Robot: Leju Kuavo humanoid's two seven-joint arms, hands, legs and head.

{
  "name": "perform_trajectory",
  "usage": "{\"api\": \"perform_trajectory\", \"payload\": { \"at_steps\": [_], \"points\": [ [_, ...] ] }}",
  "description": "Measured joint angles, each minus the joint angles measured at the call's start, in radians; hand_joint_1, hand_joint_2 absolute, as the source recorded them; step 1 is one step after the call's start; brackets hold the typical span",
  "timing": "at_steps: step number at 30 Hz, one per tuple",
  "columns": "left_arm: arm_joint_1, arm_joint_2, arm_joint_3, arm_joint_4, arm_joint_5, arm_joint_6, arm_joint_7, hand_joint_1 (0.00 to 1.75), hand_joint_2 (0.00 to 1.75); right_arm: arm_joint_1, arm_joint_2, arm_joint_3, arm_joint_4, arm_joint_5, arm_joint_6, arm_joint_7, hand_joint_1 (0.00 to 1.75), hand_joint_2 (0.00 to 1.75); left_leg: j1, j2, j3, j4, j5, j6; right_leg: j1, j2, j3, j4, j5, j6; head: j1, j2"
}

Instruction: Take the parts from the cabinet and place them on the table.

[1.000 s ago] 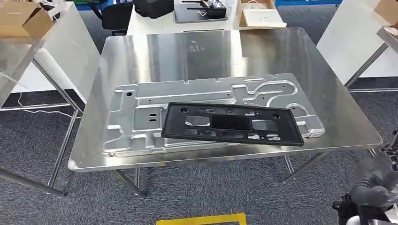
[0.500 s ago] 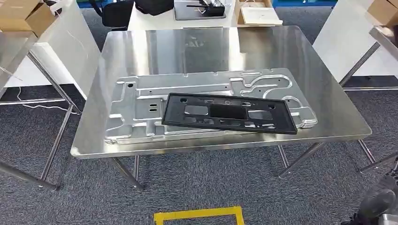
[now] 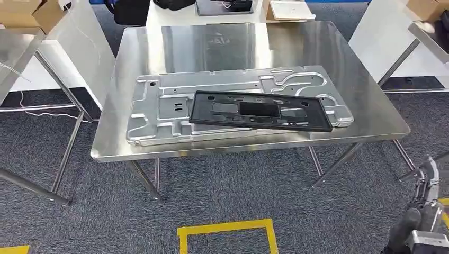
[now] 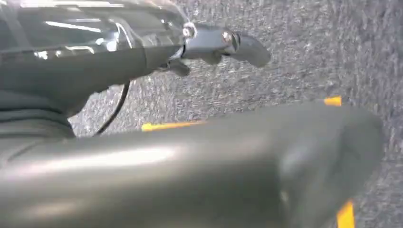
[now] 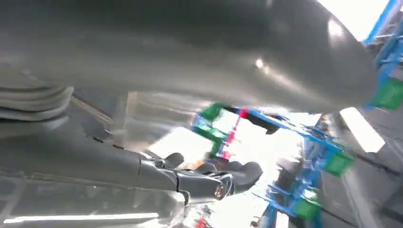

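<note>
yellow floor tape [image 3: 226, 228] lies nearest on the carpet. the right hand [image 3: 421, 222] hangs low, the left hand [image 4: 223, 45] over carpet; finger state of both cannot be told. farther, the black frame part [image 3: 260, 110] rests atop the silver panel part [image 3: 159, 108] on the steel table [image 3: 212, 45].

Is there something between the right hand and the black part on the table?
Nothing visible stands between them. The black part lies on the silver plate on the steel table; the right hand hangs low beside the table, above the carpet.
</note>
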Motion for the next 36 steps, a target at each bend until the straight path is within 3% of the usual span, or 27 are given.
{"api": "perform_trajectory", "payload": {
  "at_steps": [2,3,4,6,7,8,9,10,11,12,13,14,17,18,19,20,22,23,24,25,27,28,29,31,33,34,36],
  "points": [
    [0.001,-0.002,0.010,0.000,0.002,0.002,0.005,0.00,0.00,0.003,0.008,0.000,0.050,0.023,0.003,0.022,0.00,0.00,0.003,0.000,-0.005,-0.004,0.016,-0.013,0.005,0.000,-0.009,-0.004,0.011,-0.008,0.000,0.000],
    [0.003,-0.002,0.015,0.000,0.005,0.003,0.006,0.00,0.00,0.006,0.015,0.000,0.069,0.029,0.003,0.026,0.00,0.00,-0.002,0.002,-0.016,0.019,0.009,-0.014,-0.012,-0.003,-0.018,-0.014,0.025,-0.013,0.000,0.000],
    [0.004,-0.003,0.019,0.000,0.006,0.003,0.008,0.00,0.00,0.005,0.018,0.000,0.096,0.035,0.003,0.029,0.00,0.00,-0.001,-0.003,-0.031,0.048,-0.029,-0.021,-0.011,-0.005,-0.026,-0.013,0.032,-0.013,0.000,0.000],
    [0.006,-0.003,0.023,-0.001,0.007,0.006,0.009,0.00,0.00,0.007,0.026,-0.002,0.151,0.042,0.006,0.039,0.00,0.00,0.004,-0.007,-0.054,0.177,-0.160,-0.026,-0.013,-0.005,-0.048,-0.011,0.048,-0.020,-0.002,0.000],
    [0.006,-0.004,0.027,-0.001,0.007,0.007,0.010,0.00,0.00,0.008,0.029,-0.003,0.186,0.053,0.010,0.047,0.00,0.00,0.006,-0.007,-0.062,0.239,-0.198,-0.029,-0.013,-0.006,-0.059,-0.009,0.056,-0.020,-0.002,0.000],
    [0.006,-0.004,0.030,-0.001,0.008,0.009,0.011,0.00,0.00,0.005,0.031,-0.005,0.214,0.065,0.011,0.048,0.00,0.00,0.009,-0.007,-0.063,0.286,-0.209,-0.032,-0.014,-0.006,-0.073,-0.005,0.065,-0.020,-0.002,0.000],
    [0.006,-0.003,0.034,-0.002,0.008,0.010,0.011,0.00,0.00,0.002,0.032,-0.011,0.246,0.080,0.013,0.045,0.00,0.00,0.013,-0.007,-0.049,0.293,-0.186,-0.037,-0.017,-0.006,-0.089,0.001,0.073,-0.018,-0.002,0.000],
    [0.005,-0.003,0.039,-0.002,0.008,0.011,0.011,0.00,0.00,0.001,0.033,-0.021,0.283,0.099,0.021,0.042,0.00,0.00,0.017,-0.007,-0.022,0.265,-0.148,-0.042,-0.021,-0.006,-0.107,0.009,0.079,-0.014,-0.002,0.000],
    [0.006,-0.003,0.040,-0.004,0.008,0.012,0.011,0.00,0.00,-0.001,0.035,-0.033,0.316,0.119,0.033,0.036,0.00,0.00,0.023,-0.006,0.026,0.195,-0.101,-0.047,-0.027,-0.006,-0.126,0.022,0.083,-0.008,-0.002,0.000],
    [0.005,-0.003,0.042,-0.005,0.007,0.012,0.011,0.00,0.00,-0.009,0.036,-0.048,0.353,0.144,0.054,0.026,0.00,0.00,0.031,-0.006,0.078,0.111,-0.076,-0.056,-0.031,-0.006,-0.141,0.036,0.085,-0.004,-0.002,0.000],
    [0.004,-0.010,0.043,-0.005,0.005,0.012,0.010,0.00,0.00,-0.019,0.036,-0.066,0.391,0.173,0.083,0.015,0.00,0.00,0.039,-0.009,0.115,0.040,-0.105,-0.071,-0.029,-0.005,-0.156,0.049,0.087,0.001,-0.002,0.000],
    [0.002,-0.013,0.044,-0.005,0.000,0.011,0.010,0.00,0.00,-0.030,0.035,-0.094,0.434,0.217,0.115,-0.004,0.00,0.00,0.030,-0.018,0.131,0.003,-0.120,-0.068,-0.025,-0.005,-0.171,0.065,0.091,0.007,-0.003,0.000],
    [0.006,-0.013,0.051,-0.007,-0.006,0.011,0.011,0.00,0.00,-0.066,0.029,-0.179,0.573,0.324,0.121,-0.049,0.00,0.00,0.027,-0.019,0.107,0.019,-0.114,-0.044,-0.022,-0.005,-0.178,0.064,0.120,0.022,-0.002,0.000],
    [0.008,-0.015,0.054,-0.006,-0.006,0.011,0.011,0.00,0.00,-0.076,0.023,-0.208,0.625,0.353,0.114,-0.053,0.00,0.00,0.033,-0.013,0.099,0.014,-0.105,-0.029,-0.021,-0.005,-0.184,0.066,0.118,0.028,-0.002,0.000],
    [0.006,-0.014,0.056,-0.007,-0.008,0.011,0.011,0.00,0.00,-0.087,0.022,-0.231,0.672,0.372,0.103,-0.056,0.00,0.00,0.030,-0.009,0.088,0.016,-0.096,-0.016,-0.022,-0.005,-0.193,0.081,0.083,0.031,-0.002,0.000],
    [0.005,-0.014,0.058,-0.010,-0.008,0.011,0.010,0.00,0.00,-0.099,0.013,-0.258,0.736,0.398,0.085,-0.057,0.00,0.00,0.028,-0.007,0.075,0.016,-0.086,-0.001,-0.023,-0.005,-0.207,0.132,0.022,0.031,0.001,0.000],
    [0.004,-0.014,0.063,-0.010,-0.011,0.011,0.010,0.00,0.00,-0.116,0.000,-0.294,0.822,0.430,0.054,-0.058,0.00,0.00,0.021,-0.003,0.051,0.017,-0.070,0.006,-0.023,-0.004,-0.243,0.275,-0.073,0.032,0.001,0.000],
    [0.004,-0.014,0.064,-0.010,-0.012,0.011,0.010,0.00,0.00,-0.128,-0.008,-0.310,0.874,0.451,0.029,-0.060,0.00,0.00,0.018,0.000,0.038,0.018,-0.060,0.008,-0.022,-0.004,-0.252,0.339,-0.096,0.032,0.001,0.000],
    [0.004,-0.014,0.066,-0.011,-0.014,0.012,0.011,0.00,0.00,-0.139,-0.020,-0.326,0.936,0.476,0.007,-0.058,0.00,0.00,0.016,0.001,0.025,0.018,-0.051,0.009,-0.022,-0.004,-0.244,0.360,-0.085,0.031,0.001,0.000],
    [0.003,-0.014,0.068,-0.011,-0.016,0.012,0.011,0.00,0.00,-0.147,-0.029,-0.340,0.984,0.498,-0.011,-0.057,0.00,0.00,0.014,0.002,0.013,0.018,-0.042,0.009,-0.022,-0.004,-0.221,0.343,-0.058,0.029,0.001,0.000],
    [0.003,-0.014,0.070,-0.011,-0.019,0.013,0.012,0.00,0.00,-0.163,-0.045,-0.364,1.086,0.549,-0.060,-0.047,0.00,0.00,0.012,0.001,-0.007,0.018,-0.025,0.007,-0.018,-0.004,-0.114,0.198,0.016,0.020,0.001,0.000],
    [0.003,-0.014,0.070,-0.011,-0.019,0.013,0.012,0.00,0.00,-0.169,-0.048,-0.367,1.103,0.555,-0.067,-0.044,0.00,0.00,0.012,0.000,-0.012,0.018,-0.018,0.004,-0.016,-0.003,-0.059,0.114,0.026,0.015,0.001,0.000],
    [0.003,-0.018,0.070,-0.011,-0.022,0.014,0.013,0.00,0.00,-0.176,-0.058,-0.377,1.154,0.576,-0.089,-0.032,0.00,0.00,0.008,0.000,-0.019,0.019,-0.012,-0.002,-0.012,-0.001,-0.022,0.044,0.000,0.008,0.001,0.000],
    [0.000,-0.018,0.071,-0.011,-0.025,0.014,0.014,0.00,0.00,-0.191,-0.077,-0.398,1.241,0.617,-0.129,0.007,0.00,0.00,0.012,0.001,-0.026,0.012,0.011,-0.017,-0.003,-0.001,-0.020,0.021,0.001,0.008,0.001,0.000],
    [0.003,-0.018,0.071,-0.011,-0.029,0.014,0.014,0.00,0.00,-0.193,-0.092,-0.415,1.309,0.644,-0.151,0.043,0.00,0.00,0.011,-0.002,-0.029,0.004,0.030,-0.030,-0.003,-0.001,-0.034,0.008,0.014,-0.003,0.001,0.000],
    [0.003,-0.018,0.071,-0.011,-0.030,0.014,0.014,0.00,0.00,-0.200,-0.098,-0.422,1.341,0.657,-0.162,0.063,0.00,0.00,0.015,-0.003,-0.040,0.016,0.000,-0.033,-0.021,-0.006,-0.034,-0.006,0.019,-0.007,0.000,0.000],
    [0.004,-0.018,0.072,-0.011,-0.032,0.014,0.016,0.00,0.00,-0.205,-0.108,-0.430,1.389,0.674,-0.175,0.092,0.00,0.00,0.014,-0.006,-0.065,0.123,-0.117,-0.035,-0.017,-0.005,-0.060,-0.004,0.036,-0.020,-0.003,0.000]
  ]
}}
